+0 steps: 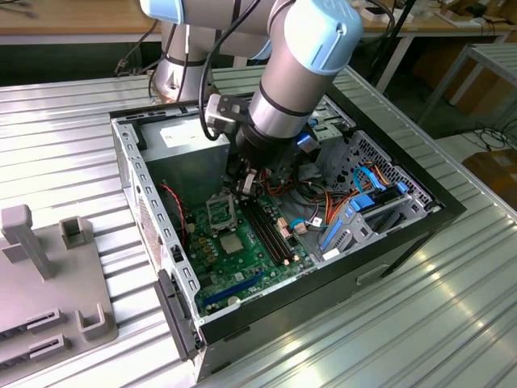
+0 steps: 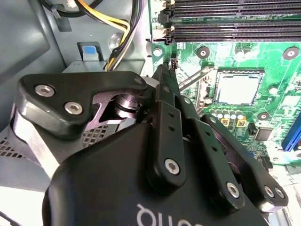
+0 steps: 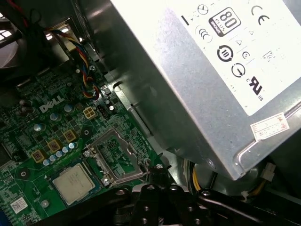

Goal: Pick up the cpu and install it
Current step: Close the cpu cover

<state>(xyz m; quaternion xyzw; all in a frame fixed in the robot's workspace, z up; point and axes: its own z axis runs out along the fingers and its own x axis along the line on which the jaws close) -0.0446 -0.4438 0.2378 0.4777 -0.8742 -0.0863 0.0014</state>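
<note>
We had the arm reaching down into the open computer case [image 1: 129, 153], which lay on its side on the ribbed metal counter [image 1: 420, 323] so that the green circuit board [image 1: 242, 263] faced up and could be reached from above. The claw [image 2: 165, 75] hung just over the board beside the power supply [image 3: 211, 70], its black fingers [image 2: 162, 117] drawn together to a thin tip with nothing between them, which we judged left it free to work at the socket hardware rather than carry anything. The cpu [image 3: 73, 183] sat flat on the board, in the exterior view [image 1: 230, 244] a little nearer than the claw and just beside the socket's metal frame [image 3: 113, 155], which stood swung open, its window showing bare board. The chip was a small square with a dull silver-grey face, matte and unmarked as far as we could see, its edges square with the surrounding parts. In the second wrist view [image 2: 238, 88] it lay inside a dark surround near the memory slots [image 2: 225, 19]; we could not tell whether it was fully seated.
</note>
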